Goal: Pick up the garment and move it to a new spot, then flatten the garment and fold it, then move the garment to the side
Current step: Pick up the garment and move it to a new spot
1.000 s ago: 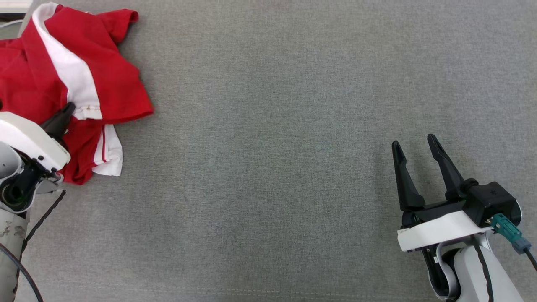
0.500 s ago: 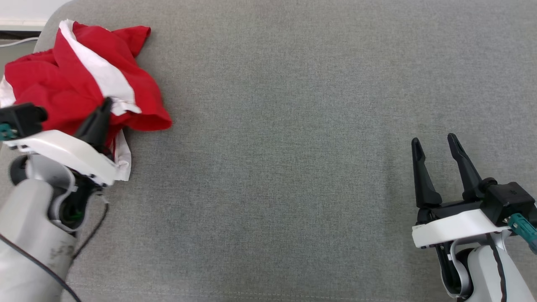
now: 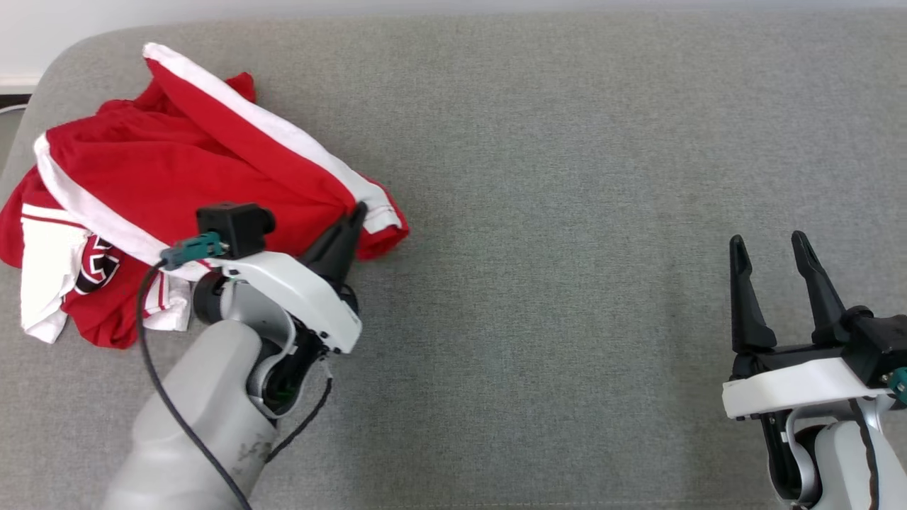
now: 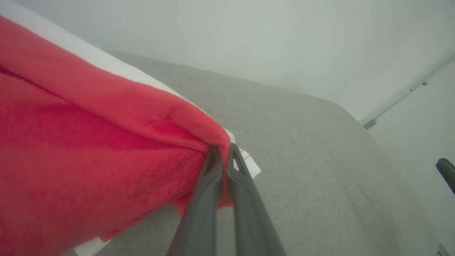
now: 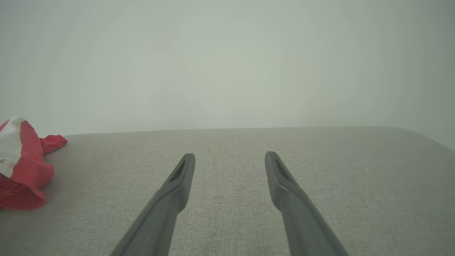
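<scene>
Red garment (image 3: 212,177) bunched, crest (image 3: 96,263) partly folded under

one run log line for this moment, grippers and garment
phase: pick and move | left gripper: shut on garment edge | right gripper: open, over grey cushion | garment: bunched, not flattened

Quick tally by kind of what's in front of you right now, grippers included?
red-and-white shirt: 1
grippers: 2 (left gripper shut on the shirt, right gripper open)
grey fabric cushion: 1
Total: 4
</scene>
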`<state>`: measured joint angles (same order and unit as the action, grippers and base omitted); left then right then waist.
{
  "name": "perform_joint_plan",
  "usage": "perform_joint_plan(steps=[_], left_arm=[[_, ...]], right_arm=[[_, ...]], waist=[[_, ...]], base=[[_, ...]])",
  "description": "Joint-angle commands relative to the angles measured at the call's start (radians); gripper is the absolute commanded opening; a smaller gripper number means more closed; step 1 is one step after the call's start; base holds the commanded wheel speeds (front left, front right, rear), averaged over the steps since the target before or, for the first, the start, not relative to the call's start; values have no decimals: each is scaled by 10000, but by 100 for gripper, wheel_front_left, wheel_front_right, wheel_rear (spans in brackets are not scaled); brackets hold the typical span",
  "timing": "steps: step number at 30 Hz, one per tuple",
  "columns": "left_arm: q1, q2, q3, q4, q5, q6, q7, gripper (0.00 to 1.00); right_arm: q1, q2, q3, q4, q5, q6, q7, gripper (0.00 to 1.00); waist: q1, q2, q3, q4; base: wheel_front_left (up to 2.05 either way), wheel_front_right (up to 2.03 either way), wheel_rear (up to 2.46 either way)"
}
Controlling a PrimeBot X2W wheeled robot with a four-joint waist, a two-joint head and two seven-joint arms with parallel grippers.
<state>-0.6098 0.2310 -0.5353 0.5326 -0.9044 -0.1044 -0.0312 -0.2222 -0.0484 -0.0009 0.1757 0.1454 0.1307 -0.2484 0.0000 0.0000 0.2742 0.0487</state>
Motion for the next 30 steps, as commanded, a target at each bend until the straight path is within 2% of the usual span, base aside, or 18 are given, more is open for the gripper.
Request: perform_joint_plan(steps=[1,8,12,23,30], left_arm=[[-427,2,41,-129,173,-30,-48,0],[-892,-1207,-1300,53,440,-203,126,0],[-1120,-1538,-1980,81,474,-239,129,0],[-2028,-1800,-3140,187,-175,-258,-257,0],[-2834,-1805,-3790,504,-866,29,-925,0]], right_arm=[[41,-18,76,-276,-100,0,-134,100],[72,-18,-312,-347,-153,0,-134,100],[82,-18,-364,-380,-71,0,-134,100],[100,-18,-181,-364,157,0,-134,100],[88,-18,-67,-391,330,0,-134,100]], waist=[[0,0,-48,-221],[0,0,26,-1013],[0,0,107,-1457],[0,0,268,-2527],[0,0,599,-3055]], base=[[0,0,0],[0,0,0],[0,0,0],[0,0,0],[0,0,0]])
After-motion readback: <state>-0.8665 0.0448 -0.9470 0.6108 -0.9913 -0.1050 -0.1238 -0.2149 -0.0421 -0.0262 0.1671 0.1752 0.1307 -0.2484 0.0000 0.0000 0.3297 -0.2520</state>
